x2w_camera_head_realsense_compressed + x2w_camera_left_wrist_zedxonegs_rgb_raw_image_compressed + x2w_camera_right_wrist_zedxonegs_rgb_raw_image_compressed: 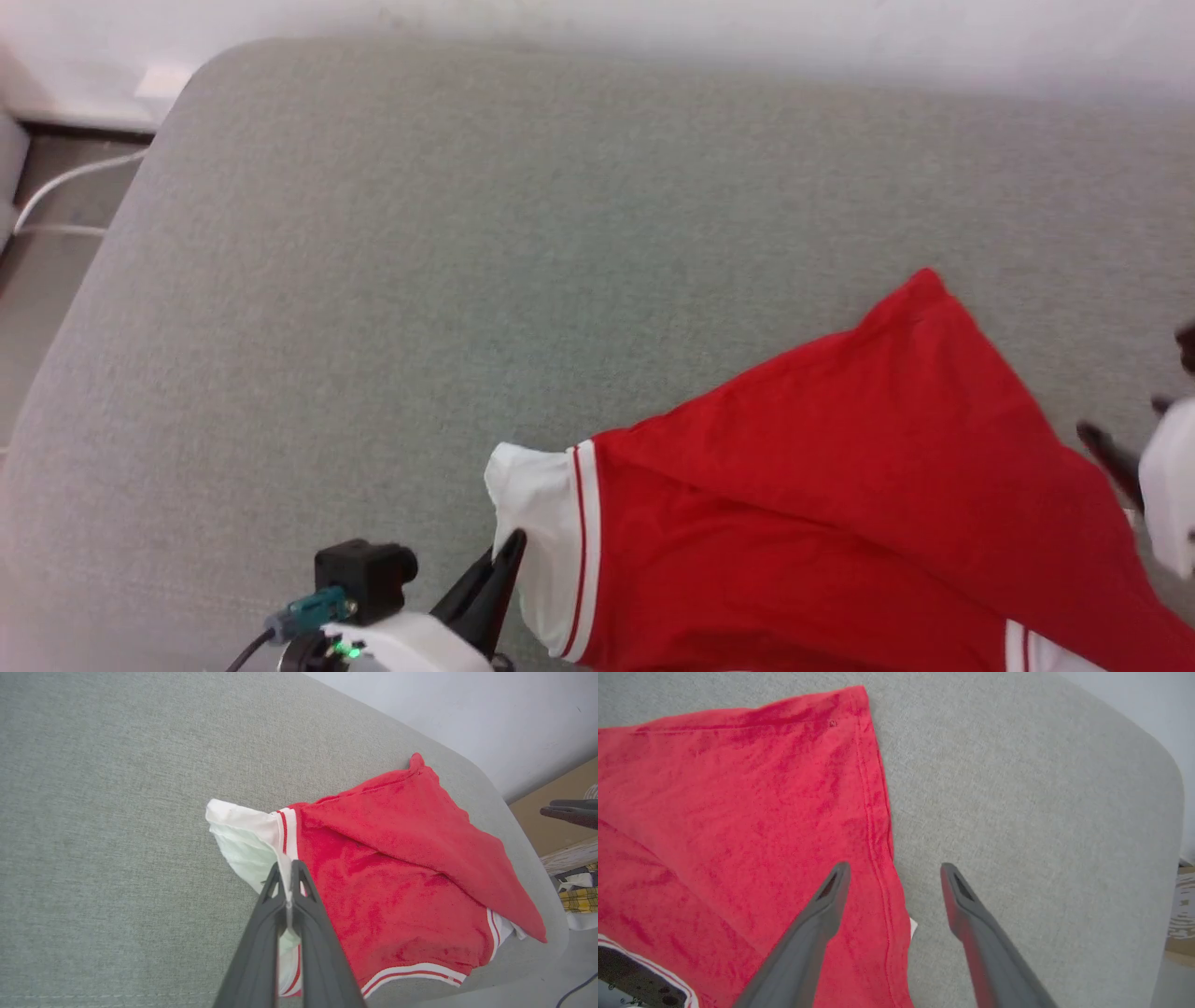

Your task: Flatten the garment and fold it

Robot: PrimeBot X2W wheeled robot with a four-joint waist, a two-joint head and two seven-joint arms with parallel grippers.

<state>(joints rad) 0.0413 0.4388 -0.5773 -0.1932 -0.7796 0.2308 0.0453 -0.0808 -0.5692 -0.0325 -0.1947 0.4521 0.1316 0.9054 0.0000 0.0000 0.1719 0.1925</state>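
No legible txt, nos., brand or label anywhere. Red garment (840,485) shows plain fabric & striped trim. Dark patch (635,984) by the trim in right wrist view is cut off, can't read.

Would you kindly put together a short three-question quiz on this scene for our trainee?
1. True or false: the left pincer is shut on the white sleeve of the garment.
2. Choose one: the right pincer is A) open, holding nothing; B) shut on the hem; C) gripping a sleeve.
3. Fill in: the garment lies on a ___ padded surface.
Key: 1 true; 2 A; 3 grey.
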